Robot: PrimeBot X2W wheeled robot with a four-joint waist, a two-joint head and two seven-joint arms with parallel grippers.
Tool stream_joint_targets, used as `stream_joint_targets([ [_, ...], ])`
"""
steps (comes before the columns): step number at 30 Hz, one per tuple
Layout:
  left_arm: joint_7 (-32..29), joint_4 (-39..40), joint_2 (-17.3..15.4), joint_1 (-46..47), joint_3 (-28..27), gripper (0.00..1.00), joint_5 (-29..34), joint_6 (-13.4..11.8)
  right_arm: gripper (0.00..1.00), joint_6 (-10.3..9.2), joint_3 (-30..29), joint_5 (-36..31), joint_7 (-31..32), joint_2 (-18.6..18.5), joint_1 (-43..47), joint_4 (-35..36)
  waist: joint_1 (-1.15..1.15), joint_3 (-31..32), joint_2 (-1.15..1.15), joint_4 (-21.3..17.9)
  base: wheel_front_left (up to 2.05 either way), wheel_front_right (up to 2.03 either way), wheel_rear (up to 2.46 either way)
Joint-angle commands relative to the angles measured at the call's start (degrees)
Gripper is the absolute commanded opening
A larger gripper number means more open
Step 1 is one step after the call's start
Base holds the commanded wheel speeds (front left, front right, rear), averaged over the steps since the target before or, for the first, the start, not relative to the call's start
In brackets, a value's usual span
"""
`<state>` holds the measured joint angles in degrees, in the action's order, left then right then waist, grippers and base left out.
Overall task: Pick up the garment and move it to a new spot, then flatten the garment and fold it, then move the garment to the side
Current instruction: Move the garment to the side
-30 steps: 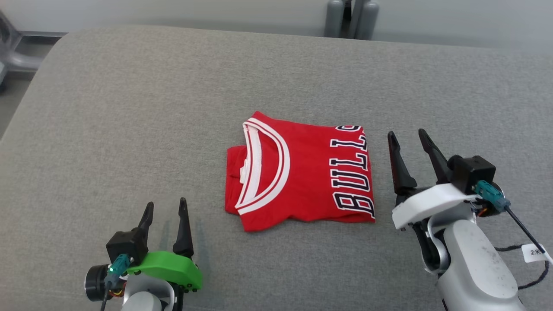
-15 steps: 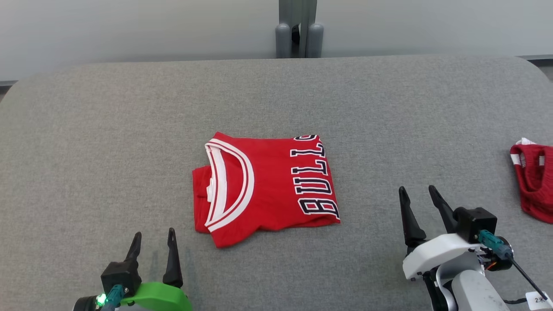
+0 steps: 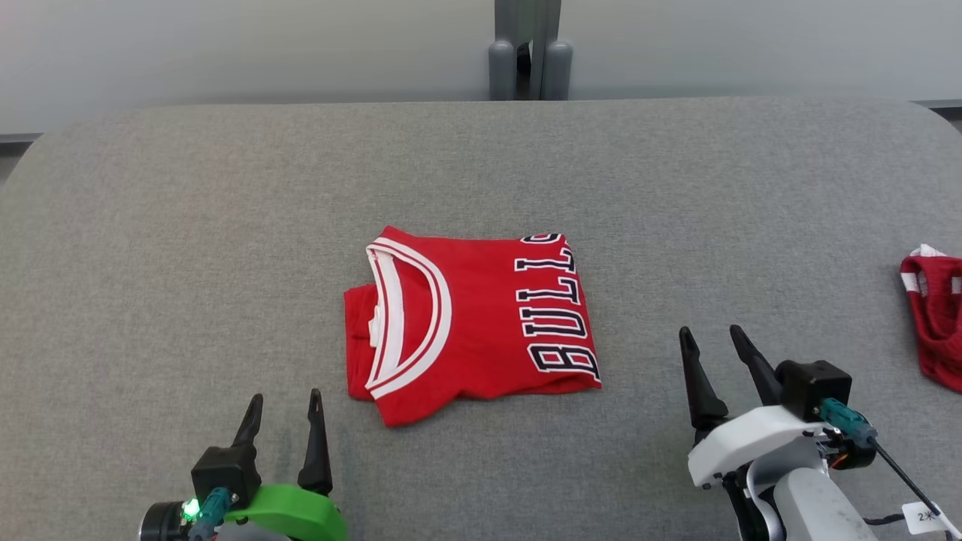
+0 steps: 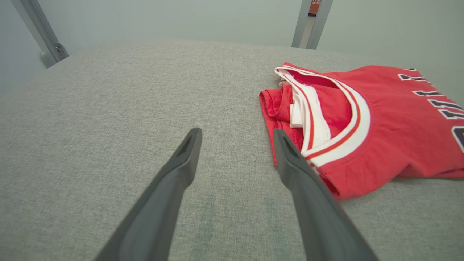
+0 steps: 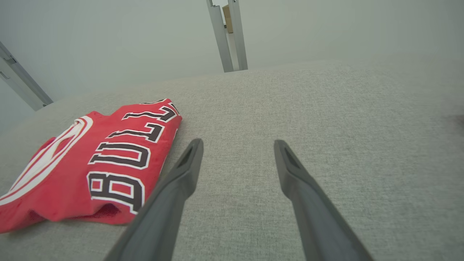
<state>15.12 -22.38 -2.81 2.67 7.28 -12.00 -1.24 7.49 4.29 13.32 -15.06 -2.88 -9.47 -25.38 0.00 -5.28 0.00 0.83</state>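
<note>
Our right end effector (image 3: 710,342) has come closer to the folded red Bulls jersey (image 3: 481,315) in the middle of the worktop (image 3: 225,225). It and our left end effector (image 3: 285,409) are wide and empty. We should lift both sides together so the folds stay.

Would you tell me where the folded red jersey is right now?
In the head view, the folded red jersey lies centred on the grey surface, between left gripper and right gripper, touching neither.

A crumpled red cloth (image 3: 936,323) lies far right on the grey table (image 3: 225,225).
</note>
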Motion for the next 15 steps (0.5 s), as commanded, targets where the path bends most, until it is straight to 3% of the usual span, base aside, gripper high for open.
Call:
stream_joint_targets([
  [1, -0.02, 0.24, -0.24, 1.52, 0.44, 1.00, -0.69, 0.28, 1.00, -0.02, 0.58, 0.23, -0.11, -0.07, -1.46, -0.52, 0.00, -1.27, 0.00, 1.79, 0.00, 0.00, 0.00],
  [8, -0.02, 0.24, -0.24, 3.19, 5.20, 1.00, -1.39, 0.96, 1.00, -0.02, 3.29, 1.51, -0.12, -0.11, -7.51, -5.08, 0.00, -3.97, 0.00, 9.04, 0.00, 0.00, 0.00],
  [15, -0.02, -0.47, -0.24, 2.76, 7.20, 1.00, -4.05, 0.81, 1.00, -0.02, 3.93, 2.10, -0.12, -0.22, -13.81, -16.59, 0.00, -5.71, 0.00, 15.35, 0.00, 0.00, 0.00],
])
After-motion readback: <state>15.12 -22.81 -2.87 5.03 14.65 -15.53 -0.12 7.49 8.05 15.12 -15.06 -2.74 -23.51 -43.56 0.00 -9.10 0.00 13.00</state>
